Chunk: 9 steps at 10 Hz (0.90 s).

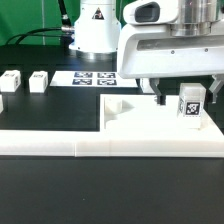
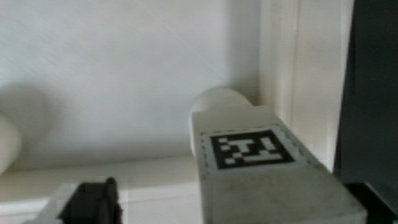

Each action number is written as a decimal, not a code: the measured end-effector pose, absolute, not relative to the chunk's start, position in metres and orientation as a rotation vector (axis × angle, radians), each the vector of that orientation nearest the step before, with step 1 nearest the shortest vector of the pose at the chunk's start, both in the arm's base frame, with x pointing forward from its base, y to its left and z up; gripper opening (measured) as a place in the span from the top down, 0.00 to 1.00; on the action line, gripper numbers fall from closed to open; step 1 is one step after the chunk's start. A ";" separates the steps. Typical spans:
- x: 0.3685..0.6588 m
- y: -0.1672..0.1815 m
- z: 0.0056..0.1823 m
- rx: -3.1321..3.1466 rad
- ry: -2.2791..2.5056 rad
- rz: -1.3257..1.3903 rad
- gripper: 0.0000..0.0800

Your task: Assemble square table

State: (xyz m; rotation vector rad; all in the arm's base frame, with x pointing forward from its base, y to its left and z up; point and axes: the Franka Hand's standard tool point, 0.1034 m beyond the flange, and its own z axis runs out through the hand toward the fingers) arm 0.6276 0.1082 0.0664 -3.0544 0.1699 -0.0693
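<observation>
The gripper [image 1: 183, 96] is hovering, jaws parted and gripping nothing, around a leg [image 1: 190, 104] standing on the slab [image 1: 140, 118] at the exterior view's right, seemingly fitting legs, and next it is needing to close squarely and twist.

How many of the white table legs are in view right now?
3. Two leg posts sit on the table at the exterior view's left; one is at the gripper over the slab. Others may be hidden.
</observation>
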 end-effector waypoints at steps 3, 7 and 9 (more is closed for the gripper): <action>0.627 0.110 0.066 -3.022 0.414 -0.057 0.64; 0.628 0.112 0.066 -2.819 1.126 0.008 0.64; 0.629 0.115 0.066 -2.607 1.553 0.072 0.64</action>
